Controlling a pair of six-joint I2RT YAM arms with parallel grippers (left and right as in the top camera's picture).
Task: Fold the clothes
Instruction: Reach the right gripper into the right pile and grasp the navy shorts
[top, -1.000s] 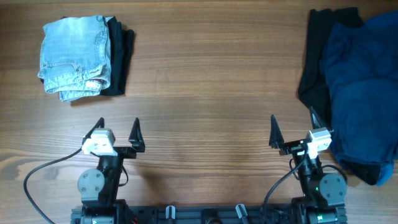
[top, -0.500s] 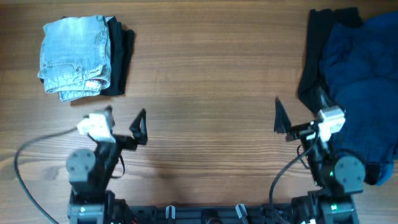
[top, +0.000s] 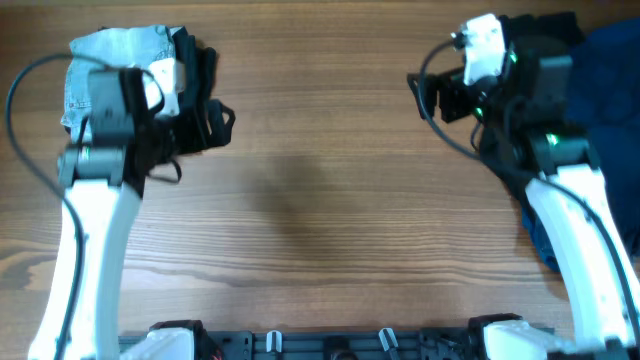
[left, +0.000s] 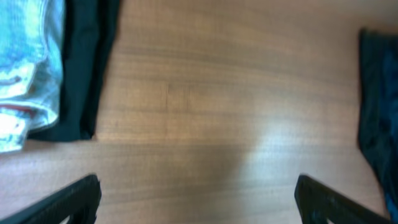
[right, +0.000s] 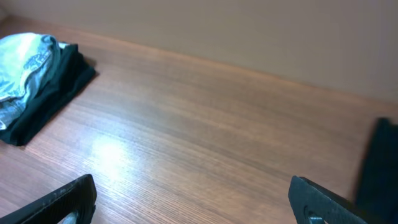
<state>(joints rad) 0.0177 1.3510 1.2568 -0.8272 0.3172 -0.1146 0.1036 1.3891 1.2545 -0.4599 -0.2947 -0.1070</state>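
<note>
Lying bunched against the right edge of the overhead frame, the loose heap of clothes (top: 612, 70) shows navy-blue cloth beside a black piece (top: 560, 22), so at least two garments, though the right arm (top: 570, 220) covers much of it and an exact count cannot be made. A second lot, the folded stack (top: 150, 45), sits in the upper left corner and holds two pieces: a light denim piece (top: 115, 45) on top and a black garment (top: 200, 60) under it, showing along the right side. Both lots lie where they were a second ago. The two arms do not: they were tucked low at the bottom edge then, and now both reach up the frame, the left arm (top: 85, 240) over the folded stack and the right arm over the inner edge of the heap. The left gripper (left: 198, 199) is spread wide and holds nothing, its two dark fingertips in the bottom corners of its wrist view above bare wood. The right gripper (right: 196, 199) is likewise spread wide and empty. Between the two lots the wooden table (top: 320, 200) lies bare across the middle of the frame, from the top edge down to the arm bases at the bottom.
</note>
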